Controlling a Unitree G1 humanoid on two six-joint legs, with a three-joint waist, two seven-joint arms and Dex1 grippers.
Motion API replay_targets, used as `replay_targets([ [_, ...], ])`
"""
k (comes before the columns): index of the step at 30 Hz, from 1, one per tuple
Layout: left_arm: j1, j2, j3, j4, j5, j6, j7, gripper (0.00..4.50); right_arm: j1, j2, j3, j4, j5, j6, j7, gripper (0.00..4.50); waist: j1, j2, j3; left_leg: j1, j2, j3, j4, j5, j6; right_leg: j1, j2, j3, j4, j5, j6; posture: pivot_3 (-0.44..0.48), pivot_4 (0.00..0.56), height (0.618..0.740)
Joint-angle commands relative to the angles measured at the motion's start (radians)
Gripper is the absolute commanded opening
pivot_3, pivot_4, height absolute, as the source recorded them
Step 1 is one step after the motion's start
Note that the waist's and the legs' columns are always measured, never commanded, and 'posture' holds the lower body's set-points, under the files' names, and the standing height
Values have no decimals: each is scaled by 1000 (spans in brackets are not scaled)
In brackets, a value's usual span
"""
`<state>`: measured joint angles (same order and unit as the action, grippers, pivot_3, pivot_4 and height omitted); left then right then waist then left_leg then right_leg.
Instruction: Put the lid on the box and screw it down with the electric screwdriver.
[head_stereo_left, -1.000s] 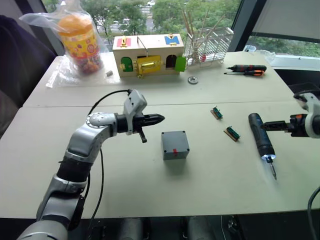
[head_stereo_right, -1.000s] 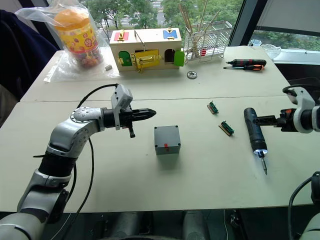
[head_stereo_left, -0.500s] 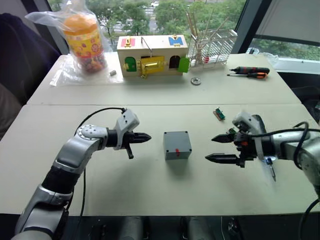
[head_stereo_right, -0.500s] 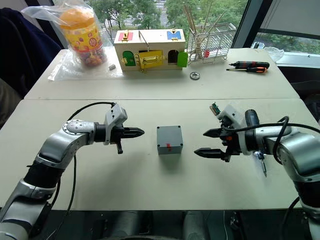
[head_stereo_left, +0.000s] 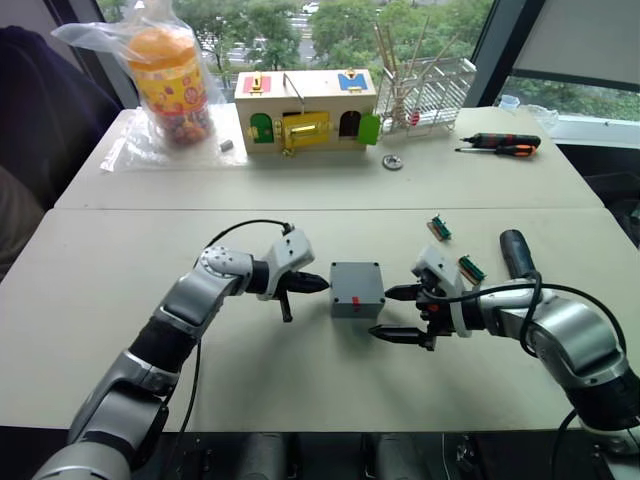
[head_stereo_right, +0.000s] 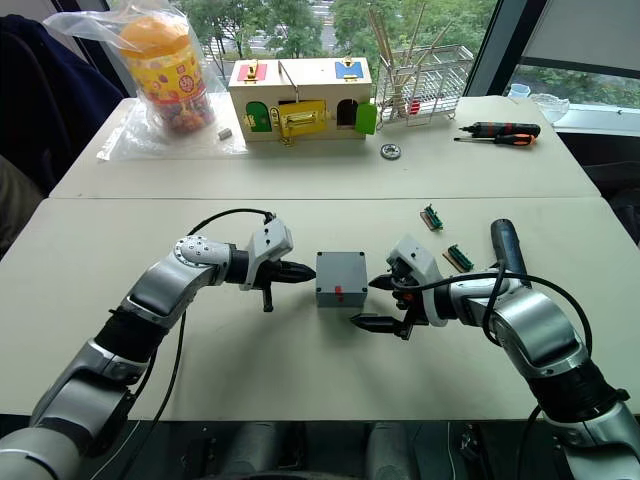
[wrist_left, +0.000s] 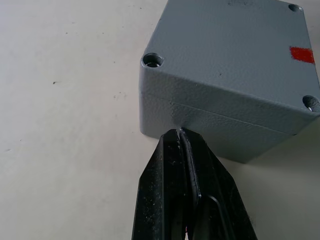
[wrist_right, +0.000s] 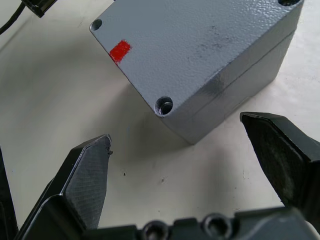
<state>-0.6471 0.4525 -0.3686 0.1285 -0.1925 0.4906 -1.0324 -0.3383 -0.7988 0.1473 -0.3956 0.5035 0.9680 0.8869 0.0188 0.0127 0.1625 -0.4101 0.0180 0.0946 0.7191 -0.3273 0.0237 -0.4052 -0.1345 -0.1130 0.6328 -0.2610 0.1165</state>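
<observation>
The box (head_stereo_left: 357, 289) is sitting mid-table, looking light, rigid and smooth-sided, so the spread right gripper (head_stereo_left: 397, 313) is best squeezing its flat walls while the closed left gripper (head_stereo_left: 320, 285) is touching its side.

This looks like a robotics lab or test room: two pale worktables (head_stereo_left: 90, 260) pushed together by big windows (head_stereo_left: 330, 30), carrying a wooden lock box with coloured doors (head_stereo_left: 305, 108), orange-and-black hand screwdrivers (head_stereo_left: 497, 143) and small green circuit connectors (head_stereo_left: 470, 268).
</observation>
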Motion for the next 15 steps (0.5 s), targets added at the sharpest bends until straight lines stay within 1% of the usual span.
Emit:
replay_targets([
  [1, -50, -37, -9, 47, 25, -67, -13, 0, 4, 0, -6, -69, 40, 28, 4, 4444, -1, 0, 0, 0, 0, 0, 0, 0, 0, 0, 0, 0, 0, 0, 0, 0, 150, 708],
  [6, -117, -104, -5, 193, 73, -159, 4, 0, 27, 0, -18, -139, 78, 92, -18, 4444, -3, 0, 0, 0, 0, -1, 0, 0, 0, 0, 0, 0, 0, 0, 0, 0, 150, 708],
  [9, -143, -126, 7, 264, 104, -208, 29, 0, 39, -10, -30, -170, 87, 115, -39, 4444, -4, 0, 0, 0, 0, -1, 0, 0, 0, 0, 0, 0, 0, 0, 0, 0, 150, 708],
  [12, -138, -98, 25, 261, 124, -231, 31, 0, 57, -74, -39, -174, 51, 94, -39, 4444, -6, 0, 0, 0, 0, -1, 0, 0, 0, 0, 0, 0, 0, 0, 0, 0, 150, 708],
  [15, -102, -41, 47, 181, 121, -196, 22, 0, 55, -121, -45, -121, 9, 24, -26, 4444, -8, -1, 1, 0, 0, -1, 0, 0, 0, -1, 0, 0, 0, 0, 0, 0, 150, 708],
])
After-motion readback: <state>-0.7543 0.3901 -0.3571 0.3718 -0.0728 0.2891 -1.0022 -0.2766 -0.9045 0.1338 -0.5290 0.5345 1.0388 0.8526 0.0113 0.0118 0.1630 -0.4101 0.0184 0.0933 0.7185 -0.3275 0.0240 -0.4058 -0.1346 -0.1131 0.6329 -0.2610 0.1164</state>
